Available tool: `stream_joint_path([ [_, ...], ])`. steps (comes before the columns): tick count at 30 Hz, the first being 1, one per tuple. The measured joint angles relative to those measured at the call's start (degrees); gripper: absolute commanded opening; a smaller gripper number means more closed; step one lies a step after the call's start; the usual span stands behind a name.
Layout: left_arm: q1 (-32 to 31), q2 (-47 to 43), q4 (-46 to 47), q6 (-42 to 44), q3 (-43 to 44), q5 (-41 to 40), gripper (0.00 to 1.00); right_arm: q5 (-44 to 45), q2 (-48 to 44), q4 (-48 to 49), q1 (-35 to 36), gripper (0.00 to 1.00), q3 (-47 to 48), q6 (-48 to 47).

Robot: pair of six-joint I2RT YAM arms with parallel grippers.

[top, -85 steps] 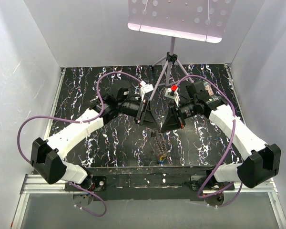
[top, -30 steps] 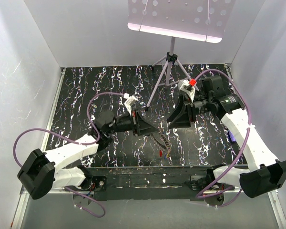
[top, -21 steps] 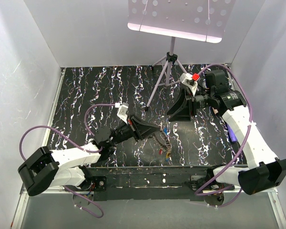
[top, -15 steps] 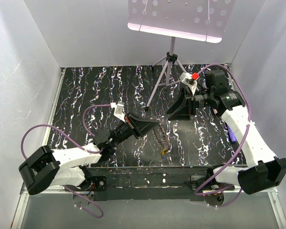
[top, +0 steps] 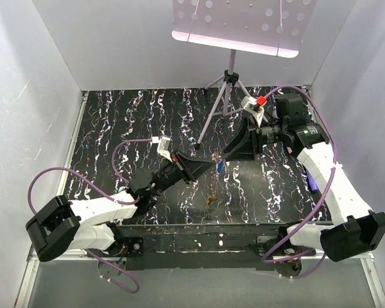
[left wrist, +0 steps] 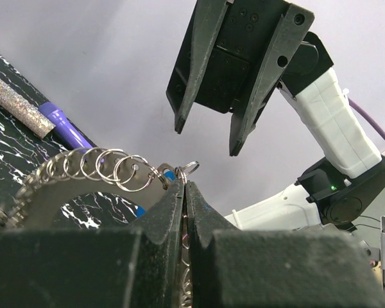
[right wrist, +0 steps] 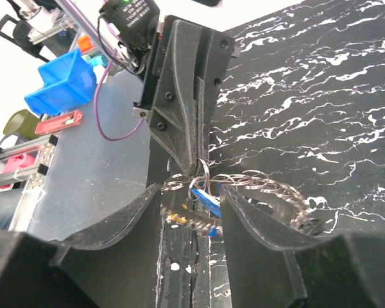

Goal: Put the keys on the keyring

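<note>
Lifting the keyring clear of the bench, the left pincer stays pressed together on it, midway toward the near edge. Half a second ago the bunch hung lower. The keys dangle beneath. The right pincer is spread and faces them, likely ready to thread. No writing is legible.

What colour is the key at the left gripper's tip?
Blue; the key shows best in the right wrist view.
</note>
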Motion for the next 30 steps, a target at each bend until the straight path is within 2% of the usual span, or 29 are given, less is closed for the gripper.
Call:
stream_joint_path([
  [6, 0.0, 0.0, -2.4, -0.4, 1.4, 0.0, 0.0, 6.1, -0.2, -0.3, 1.6, 0.48, 0.0, -0.5],
  [14, 0.0, 0.0, -4.5, -0.6, 1.9, 0.0, 0.0, 11.6, -0.5, -2.0, 3.6, 0.31, 0.0, -2.1],
  [18, 0.0, 0.0, -5.1, -0.6, 1.9, 0.0, 0.0, 12.9, -0.5, -2.5, 4.0, 0.26, 0.0, -2.4],
  [23, 0.0, 0.0, -5.1, -0.7, 1.9, 0.0, 0.0, 14.0, -0.5, -3.0, 4.3, 0.18, 0.0, -2.7],
  [30, 0.0, -0.1, -5.1, -0.6, 1.9, 0.0, 0.0, 13.0, -0.5, -3.3, 4.3, 0.01, 0.0, -3.1],
])
